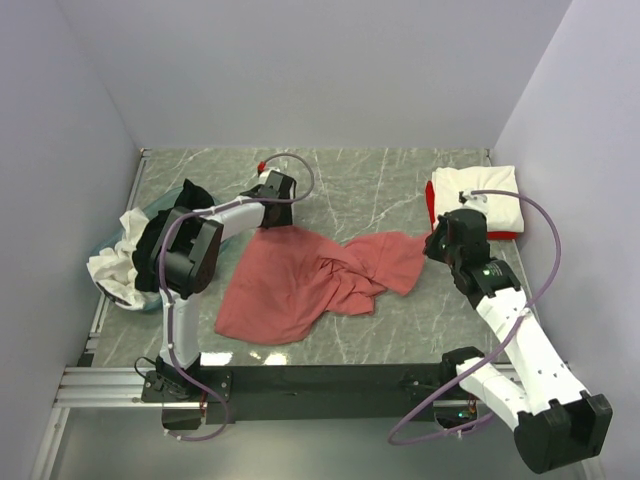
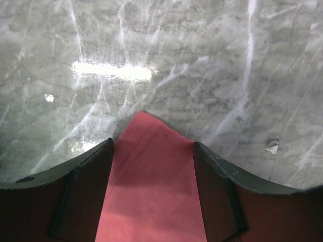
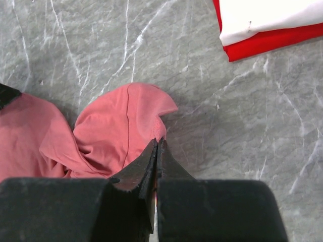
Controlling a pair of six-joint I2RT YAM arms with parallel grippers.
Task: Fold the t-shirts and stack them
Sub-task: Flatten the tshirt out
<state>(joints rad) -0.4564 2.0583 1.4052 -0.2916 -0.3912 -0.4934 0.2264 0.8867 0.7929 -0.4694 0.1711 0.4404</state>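
Black fingers (image 3: pixel 139 174) of the right gripper (image 3: pixel 156 143) fill the bottom of the right wrist view, pressed flat together with no gap; the hem of the pink shirt (image 3: pixel 116 126) meets their tips, and they appear to pinch it, though the contact itself is hidden. From above, that pinch sits at the shirt's right corner, near the folded white shirt (image 1: pixel 485 200) stacked on a red shirt (image 1: pixel 433 208) at the table's (image 1: pixel 380 180) far right edge, with a strip of bare marble between. The left gripper (image 2: pixel 153 143) stands released, its jaws spread wide on either side of the shirt's far left corner, which points out onto open marble. The pink shirt lies mid-table, flat on the left and bunched in twisted folds toward the right. A teal basin (image 1: pixel 103 243) at the left edge holds a white cloth (image 1: pixel 115 270) and a black cloth (image 1: pixel 195 195) spilling over its rim. Bare table runs along the back wall and the near edge.
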